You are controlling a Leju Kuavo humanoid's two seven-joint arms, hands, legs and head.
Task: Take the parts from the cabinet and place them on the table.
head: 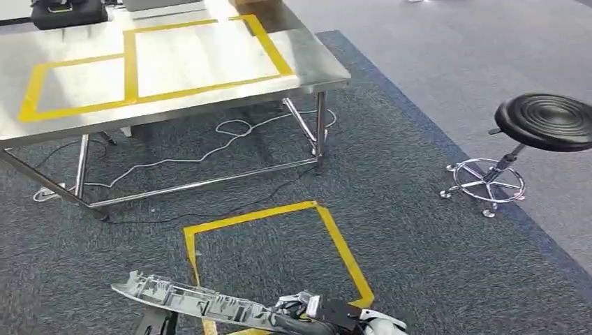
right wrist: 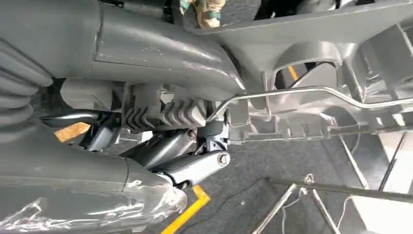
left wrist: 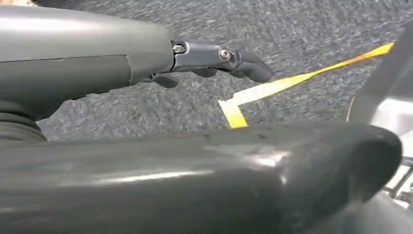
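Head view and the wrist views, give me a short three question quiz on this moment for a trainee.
1. True or false: the long grey plastic part already lies on the steel table.
2. Which hand grips the part? A) left hand B) right hand
3. What stands on the floor right of the table?

Key: 1 false; 2 B; 3 a black round stool.
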